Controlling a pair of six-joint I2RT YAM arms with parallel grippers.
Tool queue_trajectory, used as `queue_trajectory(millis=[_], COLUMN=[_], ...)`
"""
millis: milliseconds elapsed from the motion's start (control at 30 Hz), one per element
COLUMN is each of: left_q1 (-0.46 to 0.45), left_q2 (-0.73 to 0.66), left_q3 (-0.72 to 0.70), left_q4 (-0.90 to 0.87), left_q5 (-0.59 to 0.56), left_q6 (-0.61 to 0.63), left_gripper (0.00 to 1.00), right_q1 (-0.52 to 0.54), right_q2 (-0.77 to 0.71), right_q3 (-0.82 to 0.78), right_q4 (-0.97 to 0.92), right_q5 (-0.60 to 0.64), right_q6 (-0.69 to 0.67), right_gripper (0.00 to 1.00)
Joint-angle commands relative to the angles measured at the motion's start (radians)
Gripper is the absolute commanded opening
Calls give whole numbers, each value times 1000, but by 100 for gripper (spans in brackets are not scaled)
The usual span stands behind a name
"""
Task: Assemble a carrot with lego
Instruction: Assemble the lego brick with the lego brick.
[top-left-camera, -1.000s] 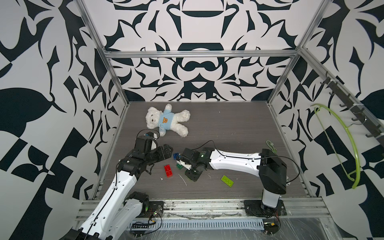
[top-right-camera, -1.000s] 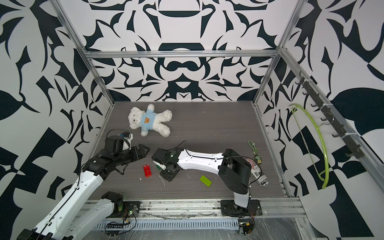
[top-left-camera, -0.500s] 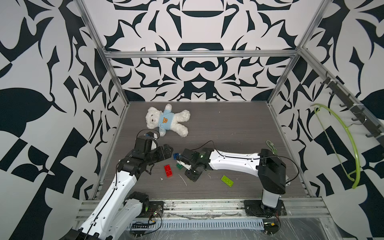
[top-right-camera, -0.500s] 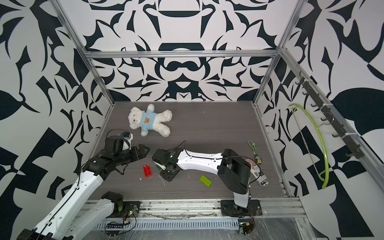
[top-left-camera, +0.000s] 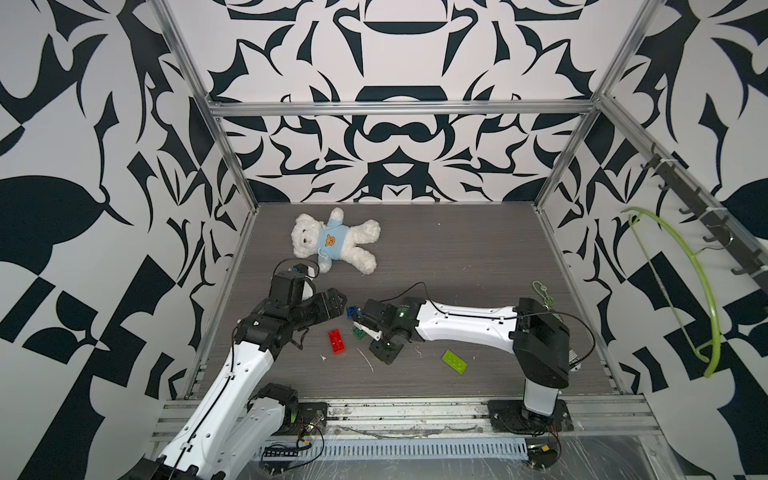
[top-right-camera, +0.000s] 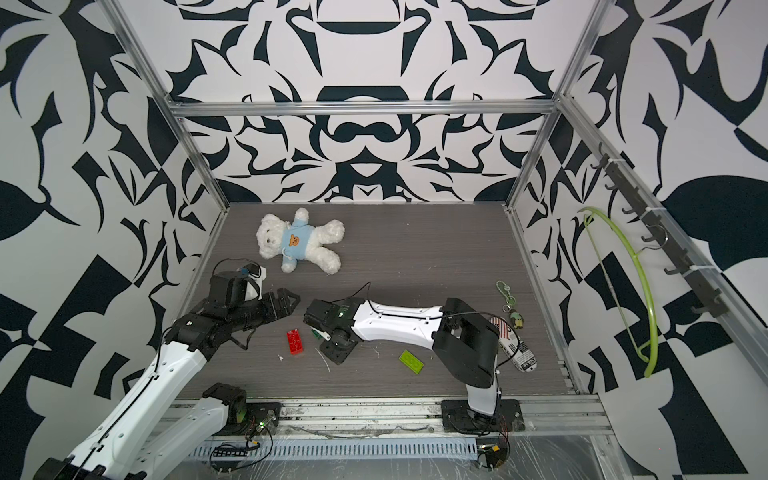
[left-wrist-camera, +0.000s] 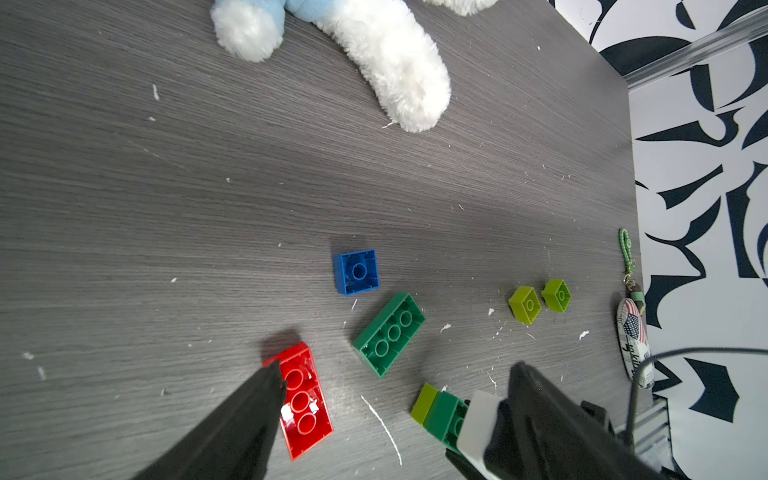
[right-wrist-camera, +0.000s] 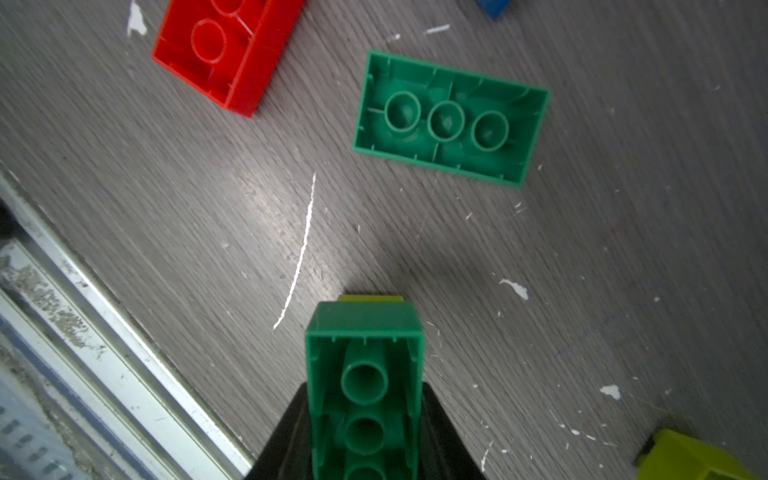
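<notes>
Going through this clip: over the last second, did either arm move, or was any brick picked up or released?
Nothing visibly changed. The right gripper stays shut on the dark green and lime stack. The left gripper stays open beside the red brick. The loose dark green brick and the teddy bear lie where they were.

top views: both high over the front rail (top-left-camera: 415, 411), facing down and back, far, whole table (top-left-camera: 457, 257) | left wrist: low, near, slanting across | right wrist: nearer, almost straight down | shared by all: red brick (left-wrist-camera: 307, 415), loose dark green brick (right-wrist-camera: 449, 118)
</notes>
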Motion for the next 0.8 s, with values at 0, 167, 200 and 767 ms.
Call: queue_trajectory(millis=[0,167,200,767], left_q1=[4,4,4,4], left_q2=[-10,-12,-12,-29], left_q3=[-5,-5,-5,6], left_q4=[5,3,3,-17], left_q5=[11,10,9,-22], left_q6=[14,14,14,16], left_gripper=[92,92,92,92], right_q1=[6,18,20,28], right_q2=[6,31,35,90], right_q3=[16,22,21,-53], right_q4=[-8,-26,-27,16], right_q5=[22,37,36,-8], right_q6=[13,23,25,40], right_gripper=[27,27,26,23])
